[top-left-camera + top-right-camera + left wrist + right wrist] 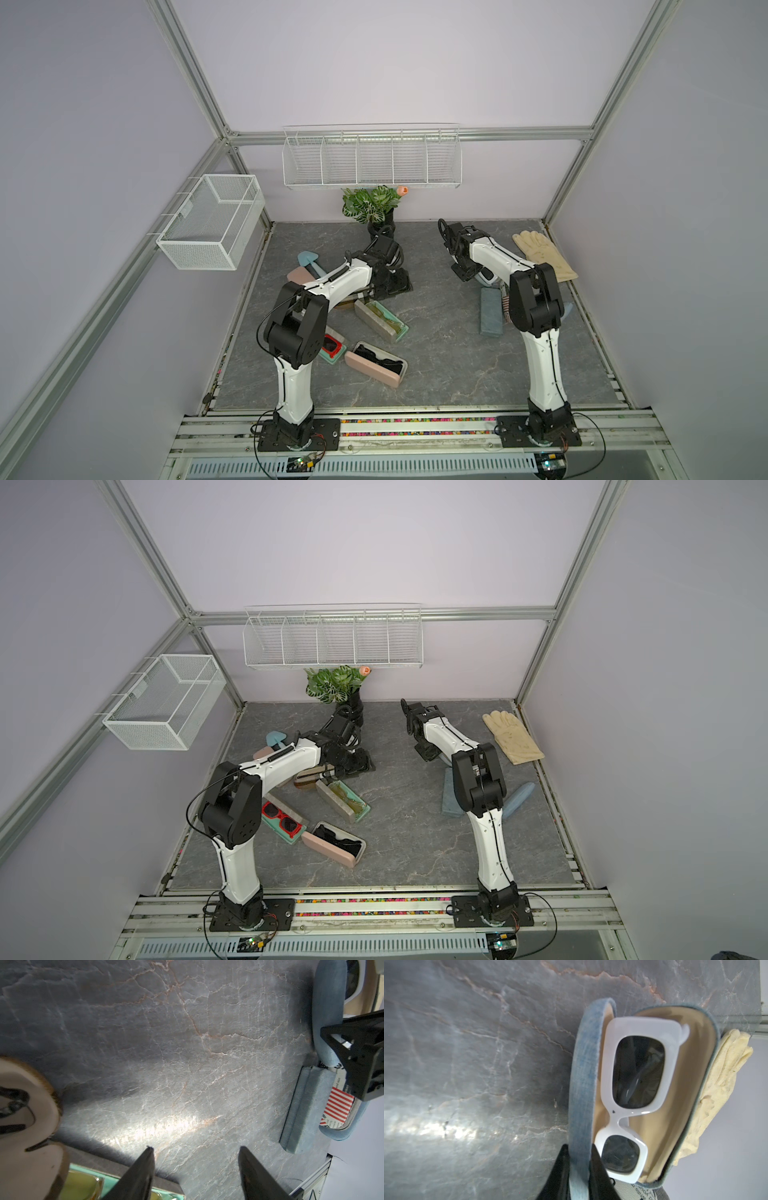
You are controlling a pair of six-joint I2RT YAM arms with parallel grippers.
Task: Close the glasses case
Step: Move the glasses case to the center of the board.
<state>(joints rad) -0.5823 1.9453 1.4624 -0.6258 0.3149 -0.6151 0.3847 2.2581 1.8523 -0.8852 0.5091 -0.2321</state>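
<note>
Under the right arm, mostly hidden from above, glasses case runs lengthwise away from right gripper, which pinches one half; left gripper gapes.

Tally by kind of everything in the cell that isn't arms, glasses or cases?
Mesh basket: 1
Wire rack: 1
Potted plant: 1
Glove: 1
Total: 4

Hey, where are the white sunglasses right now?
In the right wrist view the white sunglasses lie inside the open denim case, on the right side of the table beside the cream glove; the right gripper pinches the case's rim.
</note>
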